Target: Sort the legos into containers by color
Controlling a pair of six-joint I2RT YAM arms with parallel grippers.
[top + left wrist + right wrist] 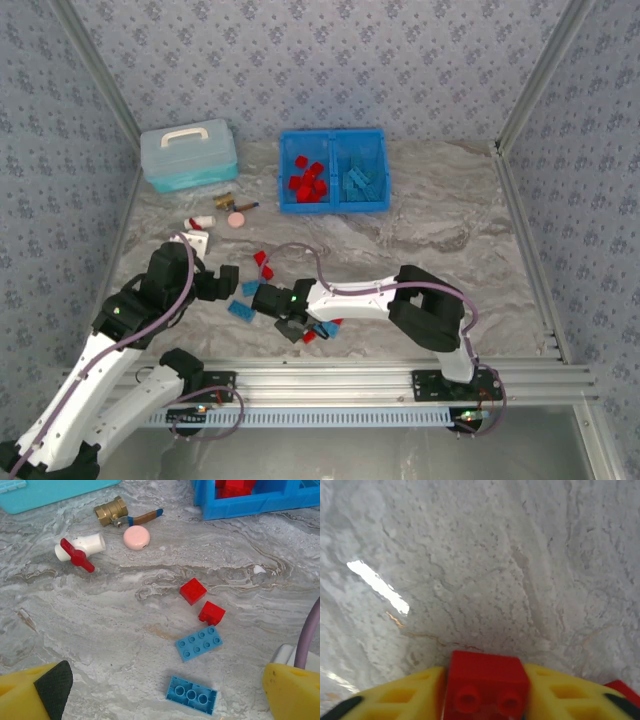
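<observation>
Centrally, near the front of the bench (450, 230), my right jaws are closed on a red lego (487, 685). Their yellow fingers (400, 700) press flush against two opposite side walls, and two studs are visible on its near face. The brick sits low, at or just off the bench; which, I cannot tell.

My left jaws stand fully apart and hold nothing, with the fingertips (35, 695) at either edge of the wrist view. They hang above the loose legos: two red (193, 590), one light blue studs-up (199, 642), and one light blue lying upside down (191, 695).

At the rear, the blue bin (333, 207) already carries red bricks in its left compartment (312, 145) and light blue ones in its right compartment (375, 150).

Handling, as I judge it: each brick is light, rigid and glossy. It will not crush, but it may twist or squirt out under an off-centre pinch. The best hold is across flat parallel sides at mid-length, not on studs or corners. The held brick belongs in the left compartment.
</observation>
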